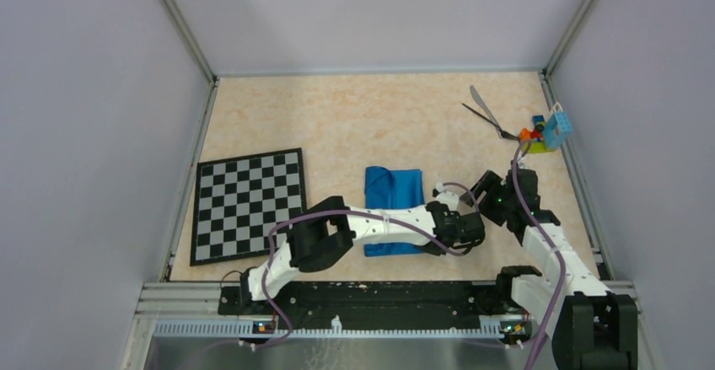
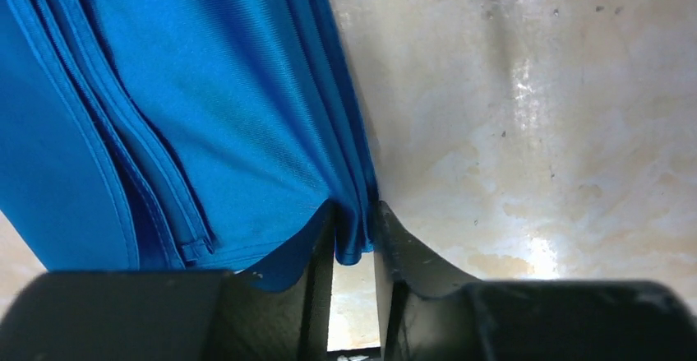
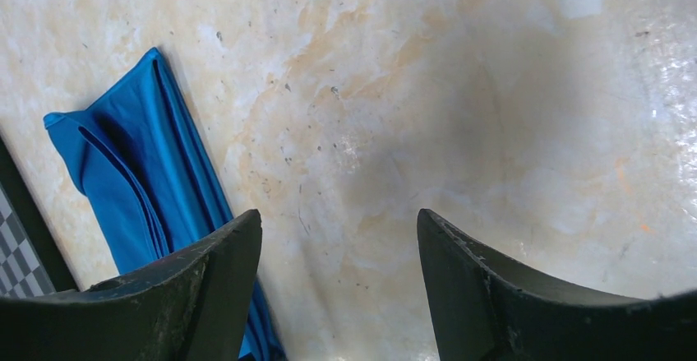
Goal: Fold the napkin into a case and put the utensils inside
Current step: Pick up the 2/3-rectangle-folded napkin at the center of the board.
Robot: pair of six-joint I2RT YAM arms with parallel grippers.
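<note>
1. The left gripper [image 2: 355, 242] is sitting closest to the lens of its own wrist camera. Its two black fingers [image 2: 316, 287] are standing almost together and pinching a folded edge of the napkin [image 2: 205, 114], with only a sliver of gap showing below the cloth.
2. The napkin is lying folded in several layers on the table [image 1: 354, 117]. Its stacked hems are running side by side across the left wrist view.
3. Seen from above, the blue cloth is resting near the middle of the table. It is lying just to the right of the chessboard [image 1: 247, 204] without touching it, and the left arm is stretching across its near part.
4. The right gripper [image 3: 337, 221] is hovering over bare tabletop with its jaws spread wide, gripping nothing. In its wrist view the napkin is lying off to the left, and a strip of the chessboard is showing at the left edge.
5. The utensils [image 1: 477, 97] are lying in the far right corner, well apart from the napkin. The silver-grey piece and the thin black one are converging toward the toy blocks [image 1: 540, 134]. Whether they are touching the blocks is too small to tell.
</note>
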